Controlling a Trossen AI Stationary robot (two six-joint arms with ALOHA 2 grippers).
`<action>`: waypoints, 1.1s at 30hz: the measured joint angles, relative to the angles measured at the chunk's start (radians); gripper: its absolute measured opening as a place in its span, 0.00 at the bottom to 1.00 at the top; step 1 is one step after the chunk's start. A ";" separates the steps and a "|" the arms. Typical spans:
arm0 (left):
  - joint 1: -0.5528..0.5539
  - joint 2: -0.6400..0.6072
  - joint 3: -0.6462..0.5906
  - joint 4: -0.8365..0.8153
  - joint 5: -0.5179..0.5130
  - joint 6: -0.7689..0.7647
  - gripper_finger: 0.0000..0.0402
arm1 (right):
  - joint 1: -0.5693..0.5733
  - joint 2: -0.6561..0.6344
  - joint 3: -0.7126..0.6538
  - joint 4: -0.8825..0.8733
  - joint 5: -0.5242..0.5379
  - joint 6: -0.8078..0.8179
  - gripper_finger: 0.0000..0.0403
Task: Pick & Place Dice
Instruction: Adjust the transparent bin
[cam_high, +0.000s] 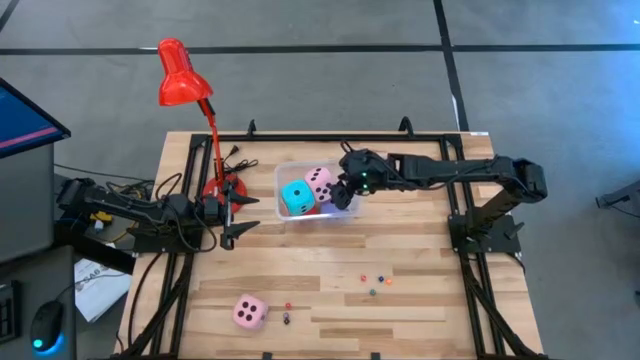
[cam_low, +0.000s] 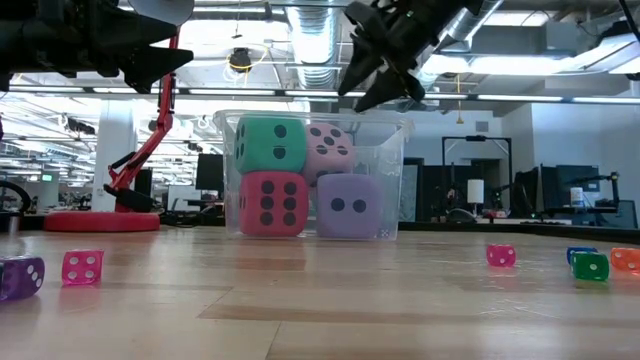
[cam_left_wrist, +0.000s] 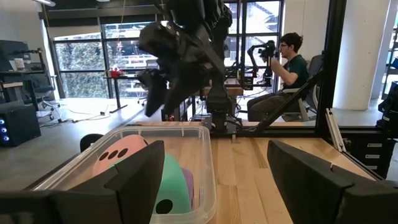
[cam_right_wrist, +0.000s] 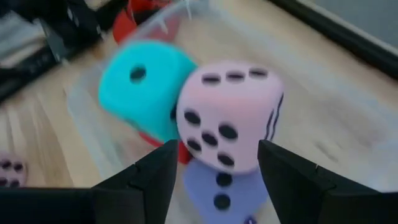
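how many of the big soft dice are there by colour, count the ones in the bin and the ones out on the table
Big soft foam dice with dark pips:
pink: 2, one in the clear plastic bin, one out on the wooden table
cyan: 1, in the bin
red: 1, in the bin
lavender: 1, in the bin
Total: 5, four in the bin and one on the table

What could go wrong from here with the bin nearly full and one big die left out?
The pink die sits high on the pile in the clear bin, so it might roll out. The right end effector, open just above it, could nudge it or the bin's rim. The last pink die lies among small dice, which a grasp might scatter.
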 joint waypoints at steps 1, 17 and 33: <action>0.000 0.000 0.000 0.000 0.000 0.000 0.68 | 0.001 0.000 0.000 -0.018 0.000 -0.003 0.54; 0.000 0.000 0.000 0.000 0.000 0.000 0.68 | -0.080 0.000 -0.001 -0.107 0.089 -0.044 0.29; 0.000 0.000 0.000 0.000 0.000 0.000 0.68 | -0.183 0.000 0.000 -0.101 -0.045 -0.100 0.01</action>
